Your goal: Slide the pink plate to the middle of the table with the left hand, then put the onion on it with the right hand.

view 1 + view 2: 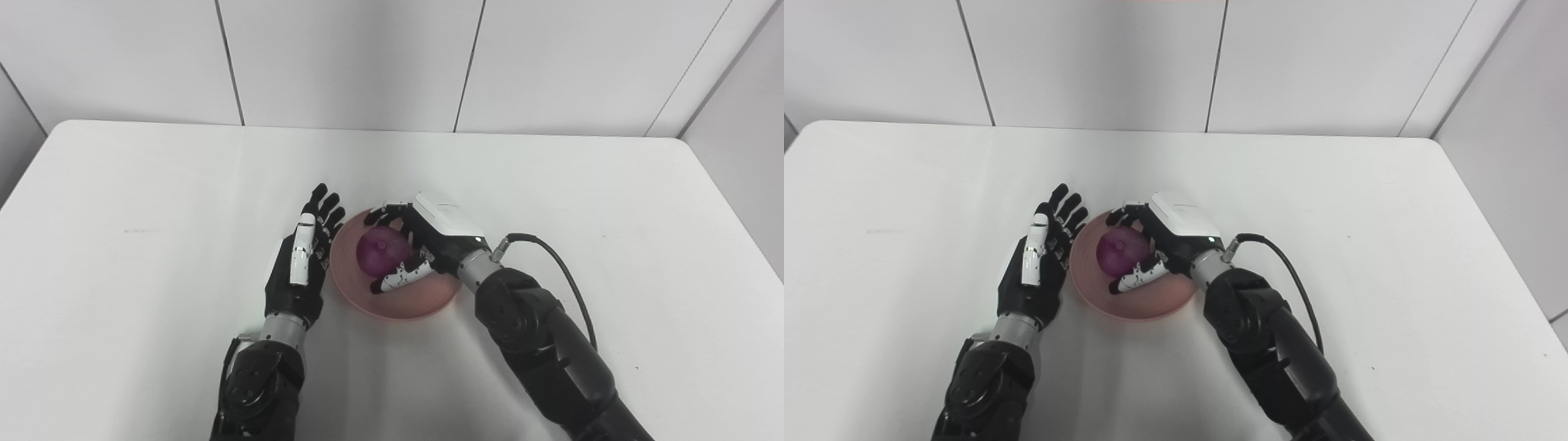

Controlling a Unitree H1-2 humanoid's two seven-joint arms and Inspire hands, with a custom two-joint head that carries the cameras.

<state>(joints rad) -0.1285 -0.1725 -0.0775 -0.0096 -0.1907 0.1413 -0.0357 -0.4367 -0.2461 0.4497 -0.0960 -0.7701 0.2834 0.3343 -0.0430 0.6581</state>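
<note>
The pink plate (405,304) sits near the middle of the white table. The purple onion (381,250) rests in it. My right hand (432,236) reaches over the plate from the right and is curled around the onion, fingers behind it and thumb in front, touching it. My left hand (303,257) is open with fingers straight, lying on the table right against the plate's left rim. The same scene shows in the right eye view, with the onion (1119,250) in the plate (1145,304).
The white table (153,202) runs to a grey panelled wall at the back. A black cable (566,275) loops from my right wrist over the table to the right of the plate.
</note>
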